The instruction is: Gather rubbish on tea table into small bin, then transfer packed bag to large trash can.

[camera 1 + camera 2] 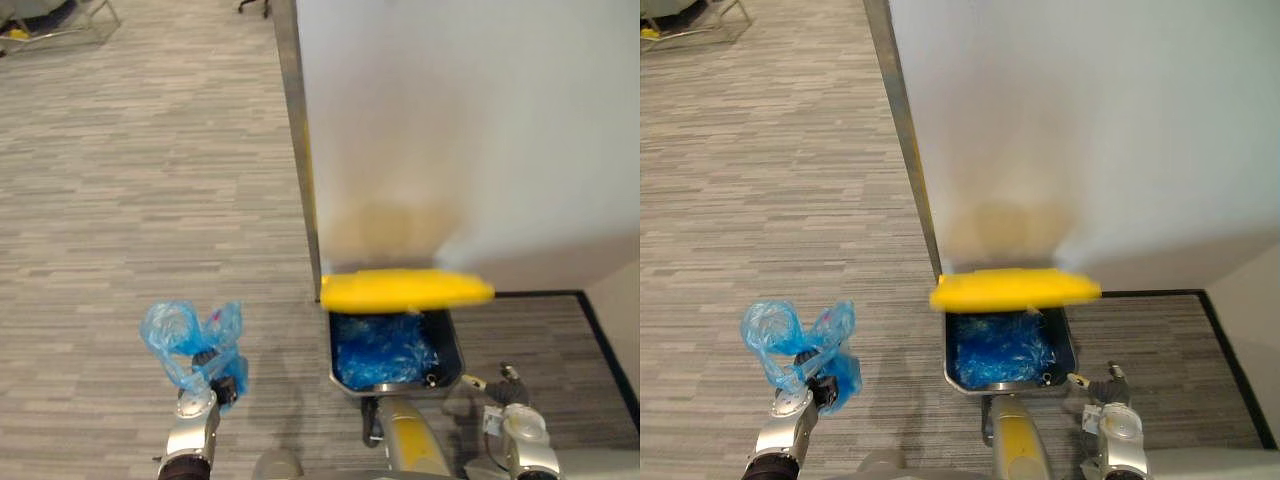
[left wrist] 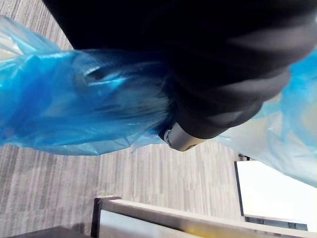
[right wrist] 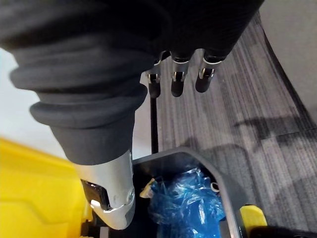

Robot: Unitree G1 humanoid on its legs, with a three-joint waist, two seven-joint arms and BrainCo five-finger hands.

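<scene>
Blue bag (image 1: 188,338): held off the floor (image 1: 120,200) in the left hand (image 1: 222,383), to the left of the large trash can (image 1: 342,378) and well apart from it. The bag's crumpled film bunches up at the hand and billows past it on the side away from the robot. Dark fingers (image 1: 206,357) show curled into the bunched film, pinching it; most of their length is buried in plastic. In the left wrist view blue film wraps both sides of the dark ribbed cover. Left forearm comes up from the lower left, hand raised over bare floor. Trash can: grey body standing against the foot of a white wall panel (image 1: 460,130), yellow lid (image 1: 405,288) tipped up on the wall side, mouth open, blue liner (image 1: 380,350) crumpled inside. Right hand (image 3: 94,94): low at the lower right, just beside the can's right rim. Its fingers (image 3: 178,84) hang straight and side by side, holding nothing. Thumb (image 3: 116,198) stands apart from them and points down toward the can's open mouth.
</scene>
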